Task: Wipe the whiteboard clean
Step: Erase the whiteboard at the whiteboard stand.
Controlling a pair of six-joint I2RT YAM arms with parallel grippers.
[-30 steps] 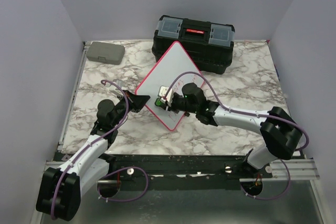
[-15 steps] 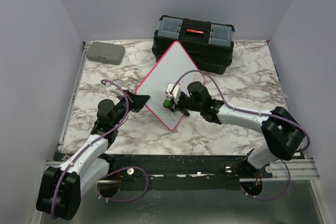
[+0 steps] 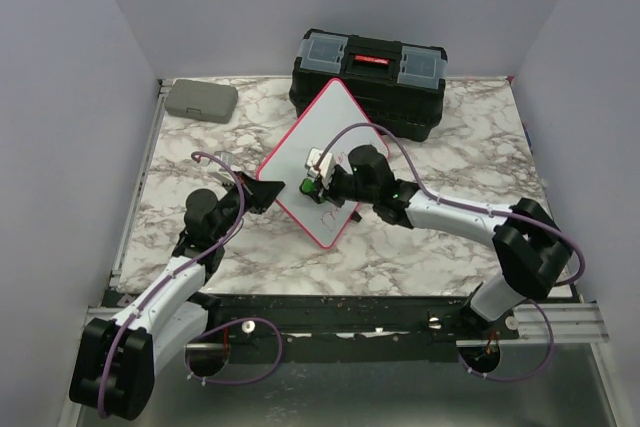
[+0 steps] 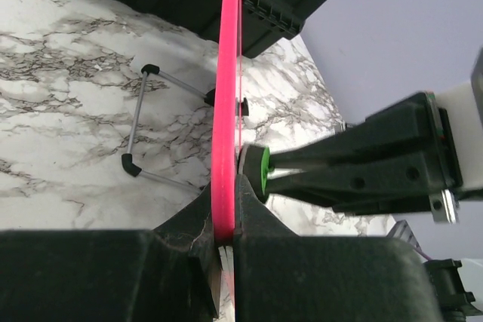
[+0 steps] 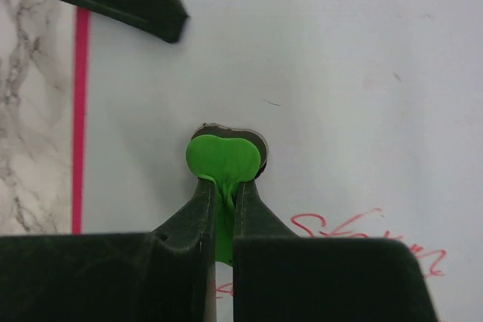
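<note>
The whiteboard (image 3: 315, 152), white with a red-pink frame, stands tilted at the table's middle. Its frame (image 4: 226, 96) shows edge-on in the left wrist view, and its white face (image 5: 317, 58) fills the right wrist view. My left gripper (image 3: 268, 191) is shut on the frame at the board's left corner (image 4: 224, 220). My right gripper (image 3: 312, 185) is shut on a small green eraser (image 5: 223, 157) and presses it against the board's face. The eraser also shows in the left wrist view (image 4: 263, 173). Red handwriting (image 5: 362, 235) remains on the board to the right of my right fingers.
A black toolbox (image 3: 368, 77) stands behind the board. A small grey case (image 3: 200, 100) lies at the back left corner. The board's wire stand with black feet (image 4: 147, 122) rests on the marble table (image 3: 450, 147).
My right gripper with the eraser swung right across the board, then back left. My left gripper has kept its hold on the frame.
</note>
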